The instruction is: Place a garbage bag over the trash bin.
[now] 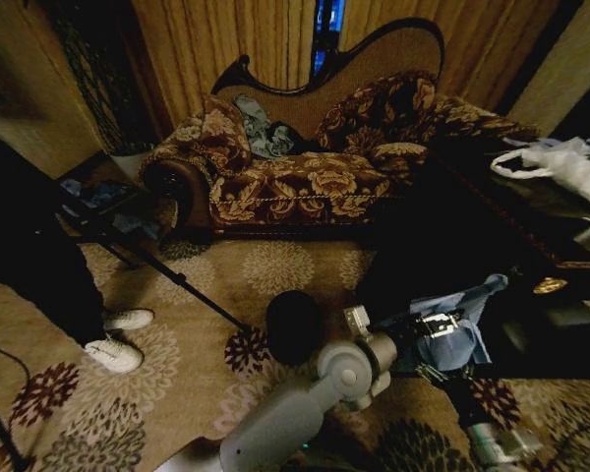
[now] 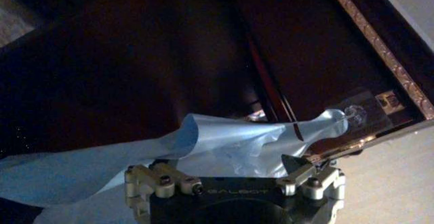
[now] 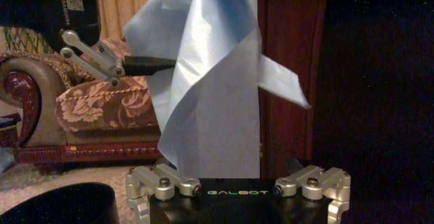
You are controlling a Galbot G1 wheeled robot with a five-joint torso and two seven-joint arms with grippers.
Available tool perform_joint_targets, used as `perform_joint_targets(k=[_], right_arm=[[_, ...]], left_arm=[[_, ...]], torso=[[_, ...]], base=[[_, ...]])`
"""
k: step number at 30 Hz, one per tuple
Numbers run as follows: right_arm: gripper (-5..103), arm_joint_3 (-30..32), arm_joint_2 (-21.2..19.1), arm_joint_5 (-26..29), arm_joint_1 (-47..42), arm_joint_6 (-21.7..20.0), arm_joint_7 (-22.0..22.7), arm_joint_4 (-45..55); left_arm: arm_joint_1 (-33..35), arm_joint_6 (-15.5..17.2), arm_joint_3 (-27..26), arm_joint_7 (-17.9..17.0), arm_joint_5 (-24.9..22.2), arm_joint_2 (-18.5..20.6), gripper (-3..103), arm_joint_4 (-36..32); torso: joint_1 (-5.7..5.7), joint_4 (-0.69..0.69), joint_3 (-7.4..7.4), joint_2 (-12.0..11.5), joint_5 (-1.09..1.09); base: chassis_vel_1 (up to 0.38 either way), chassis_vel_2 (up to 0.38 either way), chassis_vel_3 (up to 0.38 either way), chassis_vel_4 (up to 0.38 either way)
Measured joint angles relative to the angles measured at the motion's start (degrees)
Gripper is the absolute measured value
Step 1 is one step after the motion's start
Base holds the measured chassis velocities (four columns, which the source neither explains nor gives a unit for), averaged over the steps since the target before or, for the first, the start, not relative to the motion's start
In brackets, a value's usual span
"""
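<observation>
A dim room with ribbed amber curtains at the back holds a floral brocade sofa (image 1: 305, 162) with a curved dark wooden frame, standing on a beige carpet (image 1: 197, 295) patterned with large maroon and cream blossoms; a crumpled grey-blue cloth garment (image 1: 265, 133) lies on the sofa's seat. To the right a dark polished wooden table (image 1: 531, 246) with a gilt carved edge carries a white plastic bag with loop handles (image 1: 565, 162). On the carpet, just left of the arms, stands the small round black trash bin (image 1: 295, 326), matte and cylindrical. The thin, pale blue, translucent garbage bag (image 1: 462, 320), wrinkled and folded into soft pleats, hangs between the two arms beside the table, to the right of the bin and apart from it. In the left wrist view the film spreads across the left gripper (image 2: 234, 176), draped between its metal fingers, whose jaws stand apart with film between them; whether they pinch it cannot be told. In the right wrist view the bag rises in a tall folded column from between the fingers of the right gripper (image 3: 237, 178), whose jaws stand apart on either side of the film, while a dark fingertip of the other gripper meets the bag higher up.
</observation>
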Motion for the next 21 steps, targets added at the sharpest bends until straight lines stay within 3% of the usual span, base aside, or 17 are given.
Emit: perform_joint_targets(k=[16,21], right_arm=[[100,-0.16,0.01,1.69,-0.23,-0.16,-1.5,0.88],[100,-0.25,0.44,2.89,-1.88,1.09,-2.06,1.86]], left_arm=[[-0.94,0.78,0.28,-0.37,-0.76,-0.51,101,1.07],[-0.78,0.81,0.3,-0.43,-0.78,-0.42,96,1.14]], torso=[[0.0,0.0,0.0,0.0,0.0],[0.0,0.0,0.0,0.0,0.0]], base=[[0.0,0.0,0.0,0.0],[0.0,0.0,0.0,0.0]])
